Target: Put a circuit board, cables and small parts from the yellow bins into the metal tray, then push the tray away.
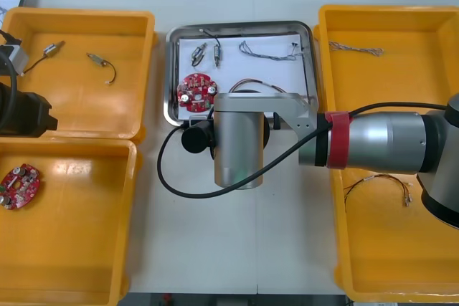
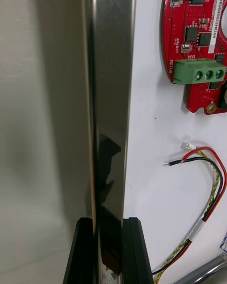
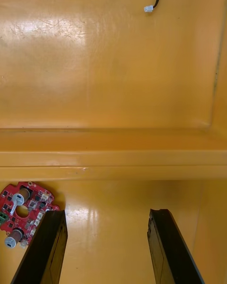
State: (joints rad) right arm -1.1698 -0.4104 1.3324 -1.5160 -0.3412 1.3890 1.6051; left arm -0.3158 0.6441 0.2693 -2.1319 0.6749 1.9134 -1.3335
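Observation:
The metal tray [image 1: 172, 80], white inside, lies between the yellow bins. It holds a round red circuit board [image 1: 196, 93], two small metal parts [image 1: 200, 54], a twisted blue and white cable [image 1: 269, 49] and a red and yellow cable [image 1: 254, 85]. My right arm [image 1: 239, 148] reaches over the tray's near edge. In the right wrist view, my right gripper [image 2: 109, 222] straddles the tray's rim [image 2: 111, 75], a finger against each side, with the board [image 2: 198, 42] and cable [image 2: 213, 184] beyond. My left gripper [image 3: 109, 251] hangs open over the left bins, holding nothing.
The left far bin [image 1: 75, 16] holds two small metal parts [image 1: 102, 62]; the left near bin [image 1: 72, 249] holds another red board [image 1: 19, 185]. A twisted cable [image 1: 355, 49] lies in the right far bin and a red and yellow cable [image 1: 376, 184] in the right near bin.

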